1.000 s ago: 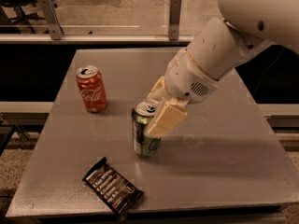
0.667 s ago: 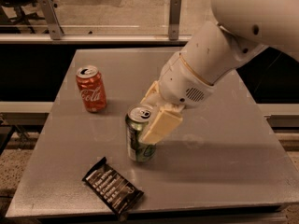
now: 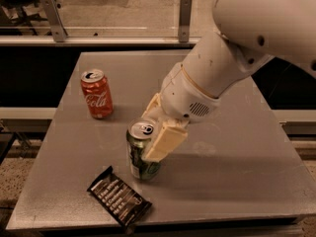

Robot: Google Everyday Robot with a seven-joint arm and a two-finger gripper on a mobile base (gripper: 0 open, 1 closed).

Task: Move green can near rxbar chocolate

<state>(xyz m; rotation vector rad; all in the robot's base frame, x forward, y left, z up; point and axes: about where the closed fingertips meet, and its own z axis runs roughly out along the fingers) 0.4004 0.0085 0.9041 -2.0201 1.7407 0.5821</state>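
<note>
The green can (image 3: 139, 152) stands upright on the grey table (image 3: 232, 172), near the front left. My gripper (image 3: 157, 135) is opening around the green can, with one cream finger (image 3: 164, 141) down its right side and the other behind it. The rxbar chocolate (image 3: 119, 195), a black wrapper with white lettering, lies flat just in front of and left of the can, a small gap between them.
A red Coca-Cola can (image 3: 97, 93) stands upright at the back left of the table. My white arm (image 3: 237, 58) reaches in from the upper right. A glass barrier on a rail (image 3: 123, 38) runs behind the table.
My gripper has carried the green can left and toward the front, closer to the rxbar chocolate. The red can and the bar have not moved.
</note>
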